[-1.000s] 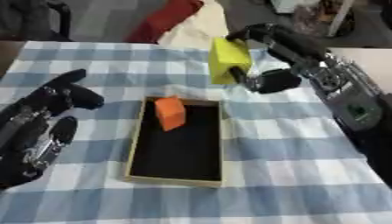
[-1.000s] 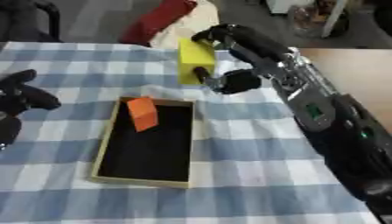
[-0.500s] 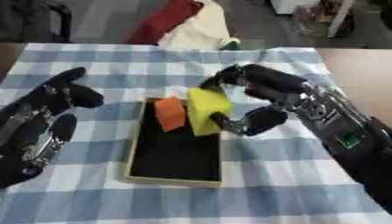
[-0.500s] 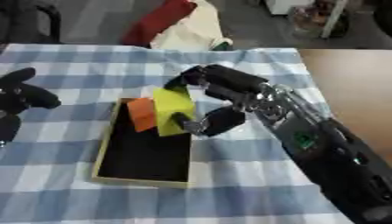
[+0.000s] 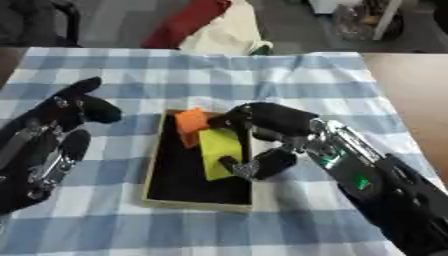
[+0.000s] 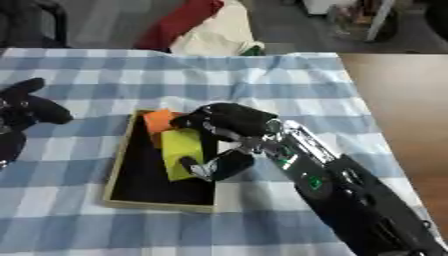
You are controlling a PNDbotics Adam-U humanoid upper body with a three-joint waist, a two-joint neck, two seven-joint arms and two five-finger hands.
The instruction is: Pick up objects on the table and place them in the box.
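Already the right robot hand (image 5: 262, 140) reaches over the box (image 5: 153, 187), its fingers and thumb curled around a yellow block (image 5: 220, 150) that sits tilted inside the box's right half. Whether the block's lower end touches the dark floor of the box cannot be told. Just beside it, at the far end of the box, an orange block (image 5: 191, 126) leans inside the box, touching or nearly touching the yellow one.

So the task looks well along: the orange block is in, and the yellow block is within the walls but not yet let go. What seems left for this piece is opening the fingers and lifting the arm clear without dragging the block over the rim.

The left robot hand (image 5: 48, 145) hovers idle above the checked cloth (image 5: 262, 75) at the left side of the bench, fingers relaxed and holding nothing. No other loose object shows on the blue-and-white cloth. The red and cream fabric (image 5: 210, 27) beyond the bench's far edge looks like no part of the job.
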